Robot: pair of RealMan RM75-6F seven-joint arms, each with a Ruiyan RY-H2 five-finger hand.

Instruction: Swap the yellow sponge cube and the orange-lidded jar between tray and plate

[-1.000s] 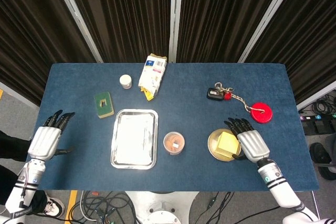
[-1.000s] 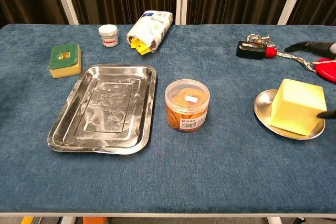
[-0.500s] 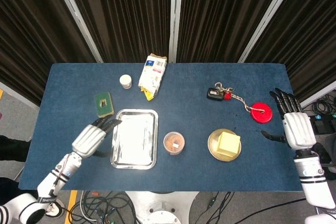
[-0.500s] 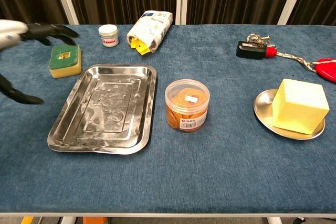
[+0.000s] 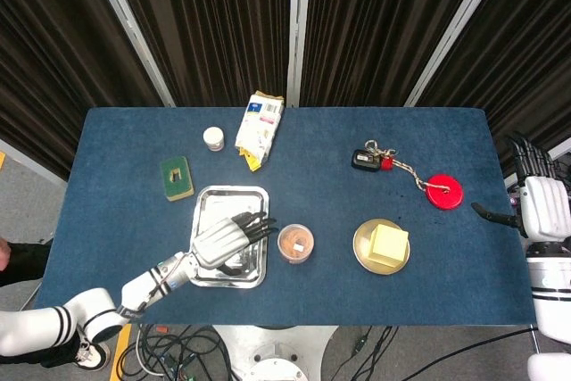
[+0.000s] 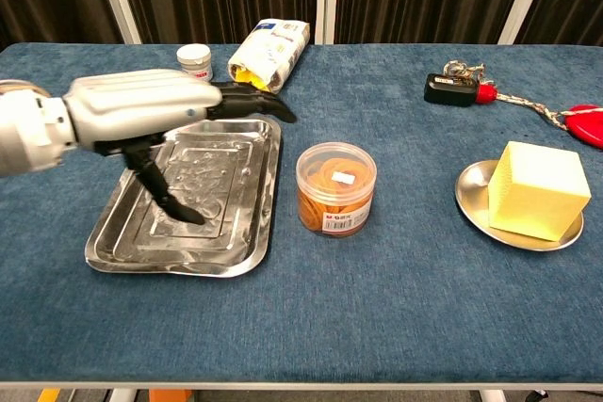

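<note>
My left hand hovers over tray, fingers spread, empty. Right hand off table edge, fingers apart. Jar label unreadable.

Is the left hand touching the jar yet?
Apart. The chest view shows bare table between the left hand, over the tray, and the jar.

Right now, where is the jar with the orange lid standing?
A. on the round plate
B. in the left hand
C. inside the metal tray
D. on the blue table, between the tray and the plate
D: the jar stands on the bare table, with the tray on one side and the plate on the other, and the left hand holds nothing.
</note>
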